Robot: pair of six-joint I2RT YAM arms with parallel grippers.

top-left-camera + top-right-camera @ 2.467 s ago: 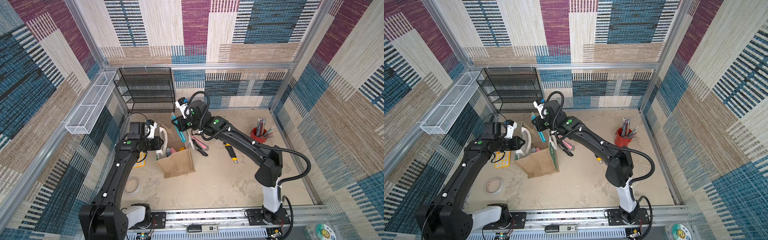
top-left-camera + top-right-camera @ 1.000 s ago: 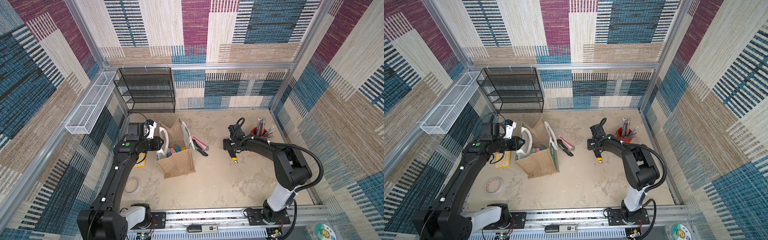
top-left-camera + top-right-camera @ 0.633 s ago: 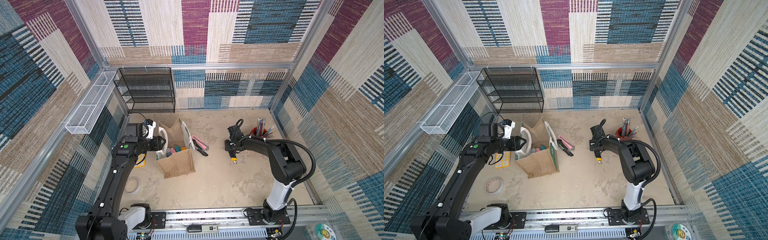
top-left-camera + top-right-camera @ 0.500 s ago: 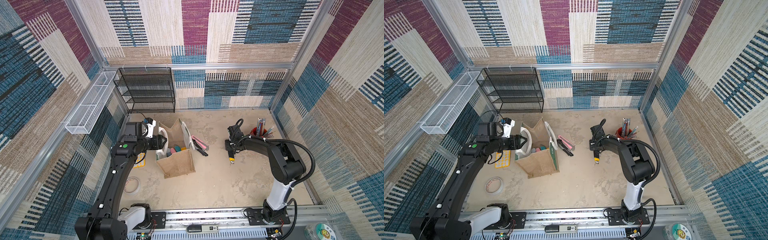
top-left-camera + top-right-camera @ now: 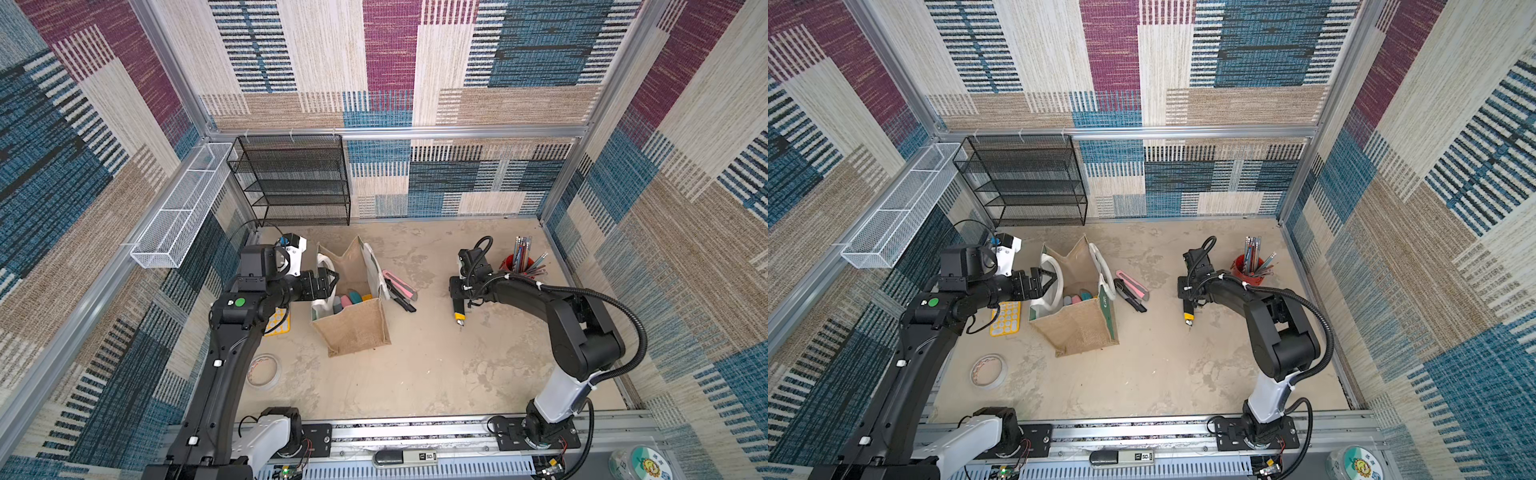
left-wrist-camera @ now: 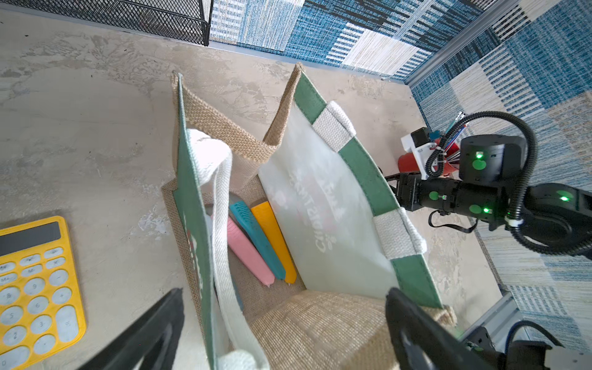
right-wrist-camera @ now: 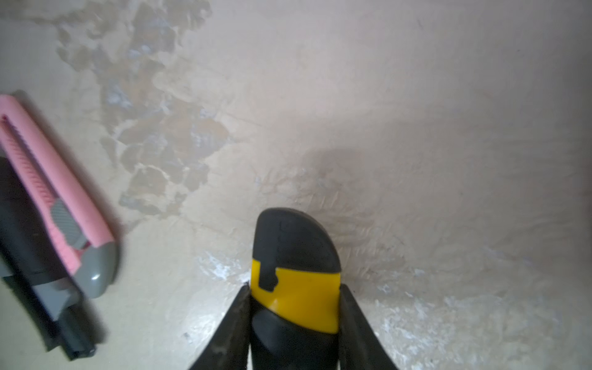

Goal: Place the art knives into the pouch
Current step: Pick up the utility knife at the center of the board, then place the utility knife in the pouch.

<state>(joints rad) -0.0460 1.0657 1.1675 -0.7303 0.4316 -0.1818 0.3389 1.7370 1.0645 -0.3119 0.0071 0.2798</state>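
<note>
The art knife (image 7: 294, 256) has a black and yellow body and is held right of the pouch, in both top views (image 5: 458, 309) (image 5: 1188, 309). My right gripper (image 7: 294, 288) is shut on its sides, low over the table (image 5: 457, 297). The pouch (image 5: 353, 328) (image 5: 1075, 324) stands upright with its mouth open. In the left wrist view its jute wall (image 6: 320, 320) shows, with pink, teal and orange knives (image 6: 256, 243) on the bottom. My left gripper (image 6: 283, 294) (image 5: 328, 280) is open at the pouch's left rim, with a white handle (image 6: 221, 224) between its fingers, not gripped.
A pink knife (image 5: 399, 284) and a black knife (image 5: 401, 301) lie just right of the pouch. A red pen cup (image 5: 515, 264) stands behind my right arm. A yellow calculator (image 6: 32, 288) and a tape roll (image 5: 262, 370) lie left of the pouch. A black mesh shelf (image 5: 295, 178) stands at the back.
My right arm left the pouch, moved right to the black and yellow knife and shut on it. My left gripper opened and released the pouch's handle.
</note>
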